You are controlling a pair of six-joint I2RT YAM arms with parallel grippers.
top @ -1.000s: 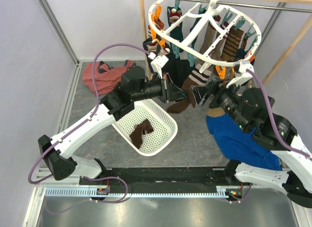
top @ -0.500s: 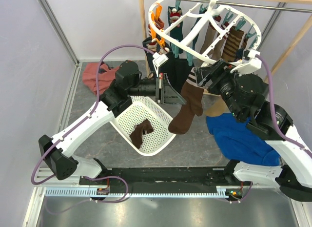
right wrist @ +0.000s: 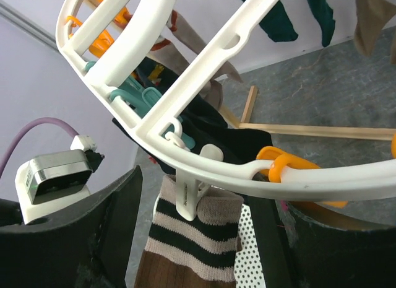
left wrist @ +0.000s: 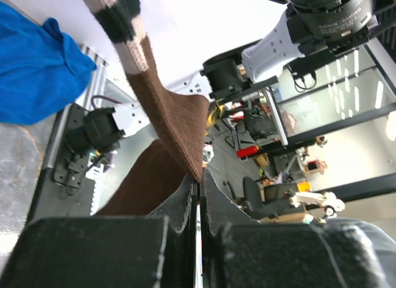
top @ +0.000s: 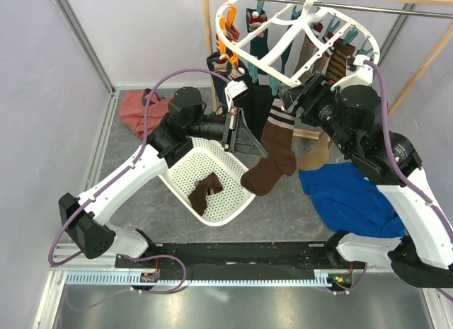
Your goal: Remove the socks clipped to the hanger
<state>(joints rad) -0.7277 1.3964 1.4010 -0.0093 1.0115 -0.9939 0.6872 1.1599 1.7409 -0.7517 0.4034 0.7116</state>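
The white hanger (top: 233, 49) hangs from the rail with several socks clipped to it. A brown sock (top: 272, 159) with a cream-and-black striped cuff hangs from a white clip (right wrist: 189, 198) on the hanger's rim (right wrist: 204, 71). My right gripper (top: 297, 102) is open. In the right wrist view (right wrist: 207, 229) its jaws stand on either side of that clip and the striped cuff (right wrist: 198, 244). My left gripper (top: 249, 139) is shut, with the sock's lower edge (left wrist: 167, 114) pinched at its tips (left wrist: 199, 179).
A white perforated basket (top: 230, 205) below the left gripper holds one brown sock (top: 205, 189). A rust-red garment (top: 141, 106) lies at the back left and a blue cloth (top: 347, 198) on the right. Wooden frame posts (top: 417, 67) stand behind the hanger.
My right gripper has risen slightly near the hanger rim and now brackets the clip. The brown sock now hangs at a slant. My left gripper shifted slightly toward the front.
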